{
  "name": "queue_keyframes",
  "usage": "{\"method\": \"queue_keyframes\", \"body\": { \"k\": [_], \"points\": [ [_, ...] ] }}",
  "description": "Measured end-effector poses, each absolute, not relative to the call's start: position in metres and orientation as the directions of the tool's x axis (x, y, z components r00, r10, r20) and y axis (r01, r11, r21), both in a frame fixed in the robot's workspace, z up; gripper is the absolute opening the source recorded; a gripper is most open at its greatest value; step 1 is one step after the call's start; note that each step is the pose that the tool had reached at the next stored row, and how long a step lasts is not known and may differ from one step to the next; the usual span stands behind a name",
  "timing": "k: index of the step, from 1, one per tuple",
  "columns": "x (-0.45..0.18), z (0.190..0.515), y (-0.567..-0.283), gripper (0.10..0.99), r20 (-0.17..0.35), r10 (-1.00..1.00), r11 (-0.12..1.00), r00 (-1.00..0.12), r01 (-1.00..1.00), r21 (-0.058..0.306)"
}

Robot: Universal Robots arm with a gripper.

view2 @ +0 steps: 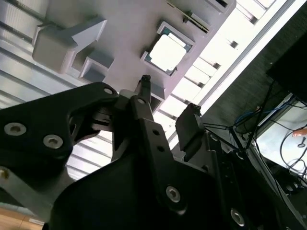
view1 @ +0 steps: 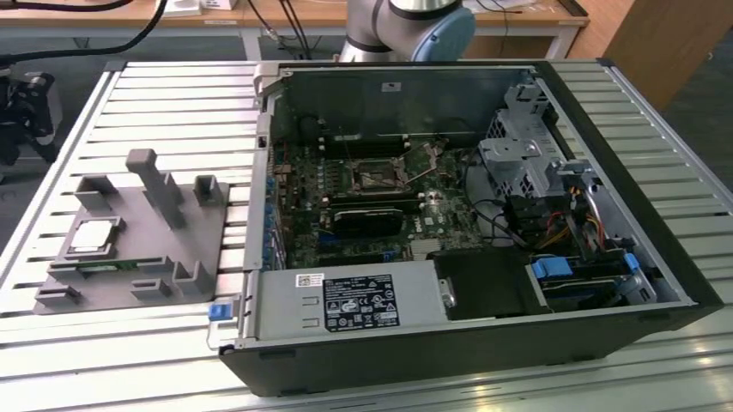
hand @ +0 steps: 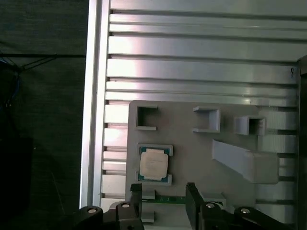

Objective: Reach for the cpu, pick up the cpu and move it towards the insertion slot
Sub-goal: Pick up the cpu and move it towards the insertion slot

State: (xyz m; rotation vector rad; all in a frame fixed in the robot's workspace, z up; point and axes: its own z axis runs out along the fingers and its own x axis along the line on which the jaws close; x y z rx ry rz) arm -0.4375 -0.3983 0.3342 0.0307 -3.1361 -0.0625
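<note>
Exterior view: the cpu [view1: 94, 238] is sitting in a shallow recess of the grey fixture [view1: 172, 249], which is lying on the slatted worktop [view1: 160, 86] at the exterior view's left. The insertion slot [view1: 376, 178] is lying well apart from it, on the green motherboard [view1: 343, 206] inside the open computer case [view1: 596, 283]. A joint of the arm [view1: 413, 21] is rising behind the case's far wall.

Second wrist view: the gripper [view2: 168, 94] is hanging above the fixture [view2: 120, 28] with its jaws spread and holding nothing. The cpu [view2: 168, 51] is showing beyond the fingertips, bright and flat in its recess, clear of any contact.

First wrist view: the gripper [hand: 163, 189] is looking straight down at the fixture [hand: 192, 143] and the worktop [hand: 192, 48]. Its jaws are standing apart, with a green memory stick [hand: 168, 199] showing in the gap between them. The cpu [hand: 153, 164] is lying just beside that gap and not inside it.

By my reading, the reach is the step in hand: the arm is poised over the fixture, wrist turned downward, and the pick-up is not yet done. Gripping so flat a chip would call for the jaws to be centred over it and brought down squarely on two opposite edges, keeping clear of the recess walls and the memory stick nearby.
</note>
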Motion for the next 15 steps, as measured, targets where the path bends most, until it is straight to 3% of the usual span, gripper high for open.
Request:
{"method": "queue_keyframes", "body": {
  "k": [5, 6, 7, 8, 9, 15],
  "points": [
    [-0.437, 0.327, -0.398, 0.643, 0.004, -0.020, 0.999, -1.000, -0.020, 0.040],
    [-0.437, 0.326, -0.398, 0.643, 0.004, -0.020, 0.999, -1.000, -0.019, 0.040],
    [-0.437, 0.325, -0.398, 0.761, 0.005, -0.020, 0.999, -1.000, -0.019, 0.040],
    [-0.437, 0.323, -0.398, 0.761, 0.004, -0.020, 0.999, -1.000, -0.020, 0.040],
    [-0.437, 0.323, -0.398, 0.824, 0.004, -0.020, 0.999, -1.000, -0.020, 0.039],
    [-0.437, 0.316, -0.398, 0.824, 0.004, -0.020, 0.999, -1.000, -0.020, 0.039]
  ]
}}
